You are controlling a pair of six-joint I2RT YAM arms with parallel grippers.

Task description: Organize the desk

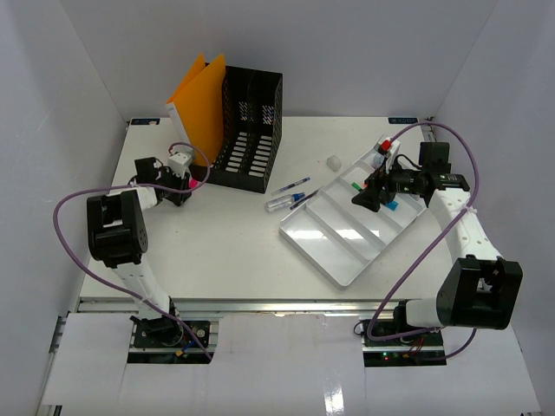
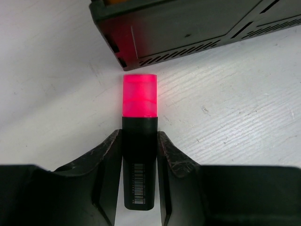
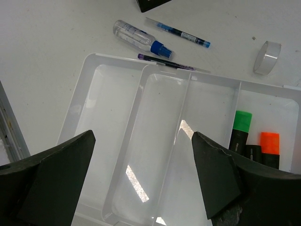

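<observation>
Your left gripper (image 2: 139, 137): clamped on the pink highlighter (image 2: 139, 99) beside the black file holder (image 2: 188, 28). Your right gripper (image 3: 141, 146): jaws wide, empty, above the white tray (image 3: 89, 61). Desk (image 1: 225, 251): beneath both arms, bearing all.

Overhead looks down on whole desk (image 1: 225, 251), wrist views close, tray (image 1: 325, 238) shared with right wrist

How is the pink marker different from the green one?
The pink marker has a pink cap; the green marker has a green one. The pink marker lies on the desk, gripped by the left claw; the green marker lies in the tray, with no claw holding it. Both have black bodies.
</observation>
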